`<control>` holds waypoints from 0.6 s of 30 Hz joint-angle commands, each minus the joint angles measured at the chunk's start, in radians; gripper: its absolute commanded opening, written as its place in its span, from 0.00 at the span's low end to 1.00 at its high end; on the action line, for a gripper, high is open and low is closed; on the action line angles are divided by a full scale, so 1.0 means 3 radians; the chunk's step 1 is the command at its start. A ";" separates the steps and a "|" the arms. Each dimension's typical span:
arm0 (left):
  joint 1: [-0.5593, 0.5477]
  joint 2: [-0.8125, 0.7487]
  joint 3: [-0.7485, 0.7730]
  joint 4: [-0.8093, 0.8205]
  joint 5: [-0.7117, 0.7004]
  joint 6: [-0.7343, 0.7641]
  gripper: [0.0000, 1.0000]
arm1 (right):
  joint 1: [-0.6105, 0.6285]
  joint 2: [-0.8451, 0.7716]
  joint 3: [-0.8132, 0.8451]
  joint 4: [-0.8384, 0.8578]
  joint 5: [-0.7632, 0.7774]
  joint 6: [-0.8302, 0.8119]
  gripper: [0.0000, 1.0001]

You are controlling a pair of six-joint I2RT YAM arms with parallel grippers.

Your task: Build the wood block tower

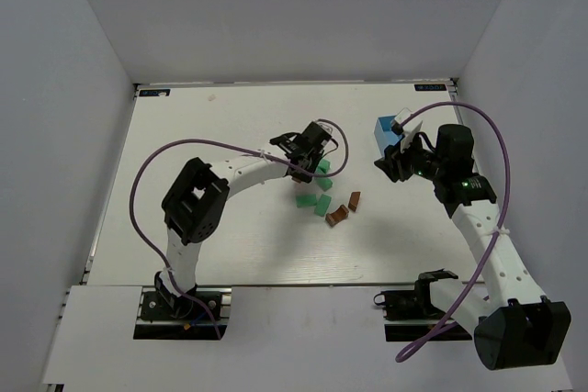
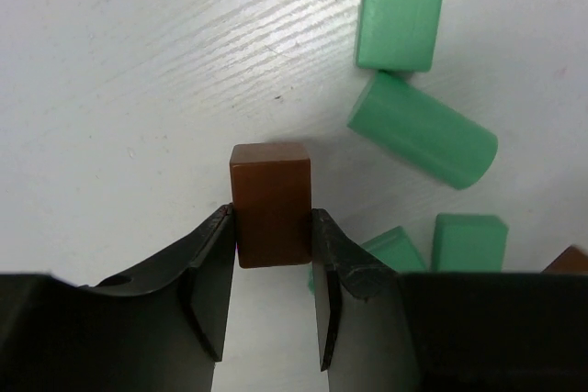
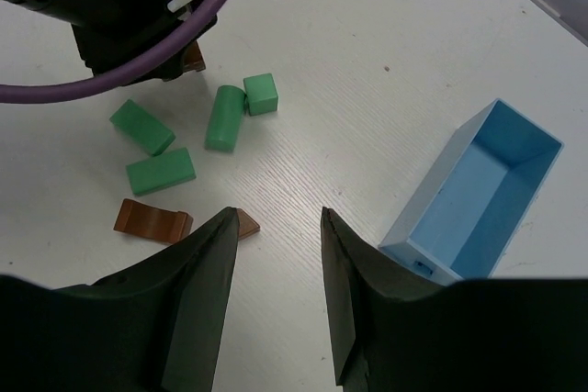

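Now our left gripper [image 2: 273,227] clamps a brown block [image 2: 270,192] near the green blocks [image 2: 398,28]; our right gripper [image 3: 276,227] hovers beside the box [image 3: 418,213], jaws apart, empty.

I count seven wood blocks in all. Four are mint-green: one green cube [image 3: 260,94], one green cylinder [image 3: 223,117], one green oblong block [image 3: 142,127] and a second green oblong block [image 3: 161,172]. Three are reddish-brown: one brown rectangular block [image 2: 271,199], one brown notched piece [image 3: 152,220] and one small brown piece [image 3: 248,225]. There is one blue box [image 3: 430,197]. There are two grippers: the left gripper [image 2: 271,218] and the right gripper [image 3: 276,216].
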 commanded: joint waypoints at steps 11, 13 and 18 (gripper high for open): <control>0.0487 0.0042 0.0493 -0.0466 0.1522 0.2158 0.08 | -0.0029 -0.0131 -0.0034 0.0081 -0.0125 -0.0037 0.49; 0.0538 0.0042 0.0569 -0.0553 0.1783 0.2357 0.07 | -0.0039 -0.0152 -0.0039 0.0071 -0.0135 -0.0052 0.49; 0.0661 0.0185 0.0799 -0.0879 0.2280 0.3068 0.04 | -0.0044 -0.0213 -0.0039 0.0040 -0.0196 -0.0068 0.49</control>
